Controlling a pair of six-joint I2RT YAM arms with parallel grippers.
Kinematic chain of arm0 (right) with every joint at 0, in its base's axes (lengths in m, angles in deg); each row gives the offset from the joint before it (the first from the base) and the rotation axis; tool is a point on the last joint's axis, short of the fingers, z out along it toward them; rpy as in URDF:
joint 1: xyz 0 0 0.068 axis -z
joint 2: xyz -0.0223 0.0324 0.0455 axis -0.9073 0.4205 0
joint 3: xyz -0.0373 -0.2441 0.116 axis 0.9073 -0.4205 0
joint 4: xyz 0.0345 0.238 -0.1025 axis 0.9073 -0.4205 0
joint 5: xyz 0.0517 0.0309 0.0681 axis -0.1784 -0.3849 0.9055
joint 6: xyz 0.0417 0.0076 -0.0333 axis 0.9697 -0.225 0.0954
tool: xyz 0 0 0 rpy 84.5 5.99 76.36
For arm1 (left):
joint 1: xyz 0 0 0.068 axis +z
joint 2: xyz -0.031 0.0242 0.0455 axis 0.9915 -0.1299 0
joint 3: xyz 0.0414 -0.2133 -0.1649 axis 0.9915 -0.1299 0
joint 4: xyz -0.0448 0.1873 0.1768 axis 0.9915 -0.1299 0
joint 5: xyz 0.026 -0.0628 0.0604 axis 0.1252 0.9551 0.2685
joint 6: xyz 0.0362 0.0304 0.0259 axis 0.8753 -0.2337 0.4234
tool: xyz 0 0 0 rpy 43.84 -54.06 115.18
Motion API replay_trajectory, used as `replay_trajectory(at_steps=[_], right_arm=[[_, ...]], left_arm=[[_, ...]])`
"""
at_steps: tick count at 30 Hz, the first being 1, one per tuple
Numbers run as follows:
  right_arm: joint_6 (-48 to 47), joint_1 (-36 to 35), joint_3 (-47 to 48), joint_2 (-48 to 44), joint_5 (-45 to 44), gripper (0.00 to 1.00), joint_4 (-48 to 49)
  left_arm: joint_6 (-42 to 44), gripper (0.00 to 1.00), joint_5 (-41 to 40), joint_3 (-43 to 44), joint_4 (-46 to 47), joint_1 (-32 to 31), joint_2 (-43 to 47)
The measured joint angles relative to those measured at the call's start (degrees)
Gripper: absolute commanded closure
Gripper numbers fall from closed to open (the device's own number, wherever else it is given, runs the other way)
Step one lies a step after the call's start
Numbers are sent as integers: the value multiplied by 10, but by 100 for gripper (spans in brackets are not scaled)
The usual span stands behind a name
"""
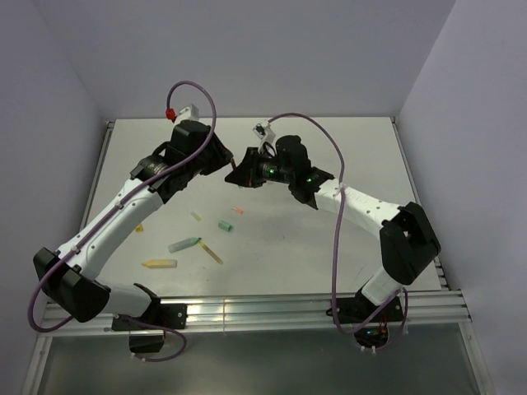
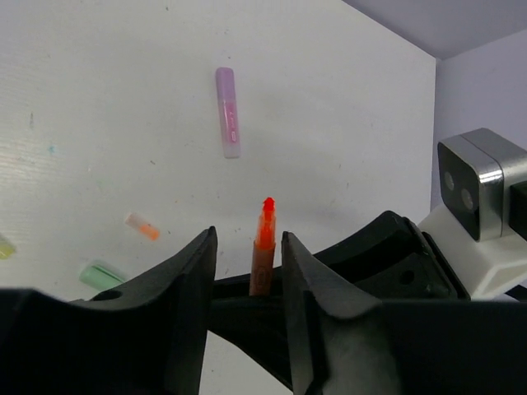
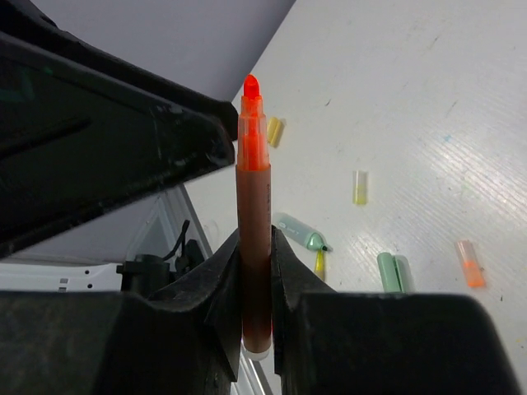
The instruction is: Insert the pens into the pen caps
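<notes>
Spanning most of the top view, the white table [image 1: 329, 247] carries the loose pieces, and both arms reach over its far half until their claws meet nose to nose

There the right gripper [image 3: 255, 247] is pinching the orange-red pen [image 3: 254, 189] low on its barrel, with the bare felt tip pointing away from the wrist. The left gripper [image 2: 248, 239] is spread and holds nothing; its jaws flank that pen's tip end without clamping it

On the table nearer the bases lie the mint green pen [image 1: 184, 244], the yellow pen [image 1: 159, 263] and the olive-yellow pen [image 1: 212, 253]. The pink-purple pen [image 2: 228, 111] lies alone, well apart from them

Smaller again are the green cap [image 1: 225, 225], the orange cap [image 1: 240, 210] and a yellow cap [image 3: 360, 188], all lying flat

The held pen looks light, stiff and smooth, so I judge it may slide or swivel in a two-finger pinch when pushed endwise. A hold at mid-barrel, clear of the inked tip, should suit it. The stubby orange cap will probably roll, and is best gripped across its closed end, leaving the mouth free
</notes>
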Motion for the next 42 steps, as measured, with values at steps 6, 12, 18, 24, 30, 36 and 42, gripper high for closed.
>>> replay_trajectory(at_steps=[6,12,18,24,30,36,42], right_arm=[[-13,3,-13,-24,-5,100,-19],[-22,21,-51,-58,-5,100,-31],[-24,67,-109,-98,-2,100,-41],[-28,113,-134,-160,-9,100,-66],[-35,129,-144,-207,-12,100,-66],[-34,144,-157,-215,-11,100,-66],[-31,163,-173,-233,-9,100,-71]], left_arm=[[-1,53,-33,14,-6,0,17],[-24,57,-57,15,-12,0,54],[-69,61,-72,-31,-1,0,82],[-140,63,-72,-111,8,-2,43],[-180,69,-72,-116,3,-6,-52],[-261,67,-96,-102,-31,-24,-112],[-350,63,-130,-42,-92,-64,-208]])
